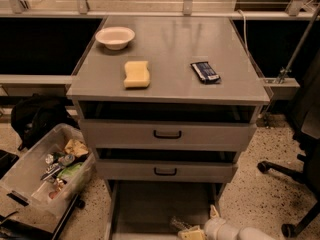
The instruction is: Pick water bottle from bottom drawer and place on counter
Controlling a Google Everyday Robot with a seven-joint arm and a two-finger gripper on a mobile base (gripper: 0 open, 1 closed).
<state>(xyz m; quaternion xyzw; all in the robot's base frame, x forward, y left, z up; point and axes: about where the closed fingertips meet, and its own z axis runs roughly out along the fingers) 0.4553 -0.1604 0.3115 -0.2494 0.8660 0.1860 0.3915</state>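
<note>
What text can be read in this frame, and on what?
No text is readable.
Snack packet on the counter: printing too blurred to read.
Water bottle in the bottom drawer, by the gripper: nothing legible.
Wrappers in the floor bin: too small to read.

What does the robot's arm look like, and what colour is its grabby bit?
The arm is a smooth, rounded tube, whitish-cream, with a ring-like joint near its end. The tool at its tip is pale yellow-tan and blockier. It sits at the bottom edge of the view, over the bottom drawer. No cables or markings show on it.
</note>
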